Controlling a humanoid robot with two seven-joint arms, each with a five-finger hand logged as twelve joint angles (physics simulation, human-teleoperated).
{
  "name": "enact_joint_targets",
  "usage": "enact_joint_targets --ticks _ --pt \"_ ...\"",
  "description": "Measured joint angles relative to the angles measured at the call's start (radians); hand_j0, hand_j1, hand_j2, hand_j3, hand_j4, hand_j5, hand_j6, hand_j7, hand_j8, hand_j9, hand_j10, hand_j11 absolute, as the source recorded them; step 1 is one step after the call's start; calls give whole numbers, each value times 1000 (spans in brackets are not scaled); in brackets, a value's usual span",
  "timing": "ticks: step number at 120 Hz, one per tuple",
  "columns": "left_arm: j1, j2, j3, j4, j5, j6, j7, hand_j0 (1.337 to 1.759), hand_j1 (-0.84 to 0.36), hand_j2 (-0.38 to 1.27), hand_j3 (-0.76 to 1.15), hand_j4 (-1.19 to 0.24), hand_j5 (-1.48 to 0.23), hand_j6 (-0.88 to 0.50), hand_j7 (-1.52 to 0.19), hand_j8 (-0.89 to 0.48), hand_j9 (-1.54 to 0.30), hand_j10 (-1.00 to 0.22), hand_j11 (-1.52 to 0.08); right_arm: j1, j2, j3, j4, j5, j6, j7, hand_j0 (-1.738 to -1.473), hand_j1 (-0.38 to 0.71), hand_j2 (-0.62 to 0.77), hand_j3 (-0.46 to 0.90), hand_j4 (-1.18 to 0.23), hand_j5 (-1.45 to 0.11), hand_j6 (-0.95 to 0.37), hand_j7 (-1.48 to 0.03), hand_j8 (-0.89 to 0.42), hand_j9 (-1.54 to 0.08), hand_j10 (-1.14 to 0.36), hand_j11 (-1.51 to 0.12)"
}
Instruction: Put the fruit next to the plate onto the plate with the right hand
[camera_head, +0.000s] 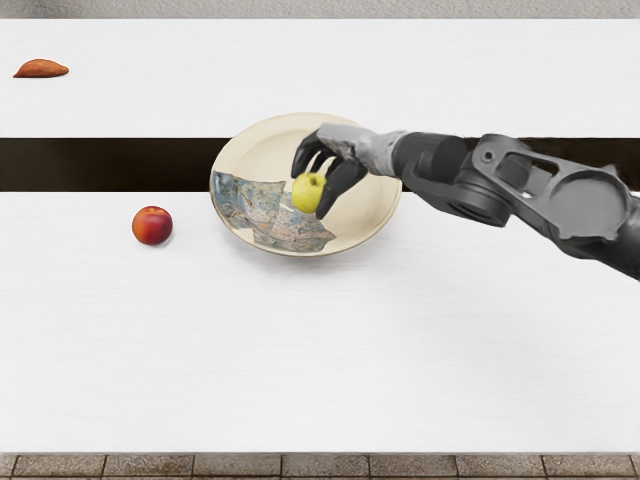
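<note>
A cream plate (372, 215) with a patterned patch on its left half sits at the table's middle, straddling a dark gap. My right hand (322, 178) reaches in from the right and hovers over the plate's centre, its dark fingers curled around a small yellow-green apple (308, 191). The apple is over the plate; I cannot tell whether it touches the plate. A red peach-like fruit (152, 225) lies on the table to the left of the plate, apart from it.
An orange-brown sweet potato (41, 69) lies at the far left on the back strip of table. A dark gap (100, 165) runs across between the two white surfaces. The table's front edge meets a brick floor at the bottom.
</note>
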Motion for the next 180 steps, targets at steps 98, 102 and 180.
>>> enact_joint_targets --ticks 98,102,180 --pt "0 0 0 0 0 0 0 1658 55 49 0 -245 -318 -245 -318 -245 -318 -245 -318 -17 -189 38 84 327 123 25 -1658 -236 5 0 -99 -131 -92 -129 -91 -131 -98 -131" --pt "0 0 0 0 0 0 0 1658 55 49 0 -245 -318 -245 -318 -245 -318 -245 -318 -22 -222 52 91 379 185 26 -1658 -247 3 0 -90 -119 -84 -117 -83 -119 -89 -119" --pt "0 0 0 0 0 0 0 1658 55 49 0 -245 -318 -245 -318 -245 -318 -245 -318 -231 -649 123 26 964 464 21 -1658 -303 -6 0 -38 -51 -37 -51 -38 -51 -38 -51"
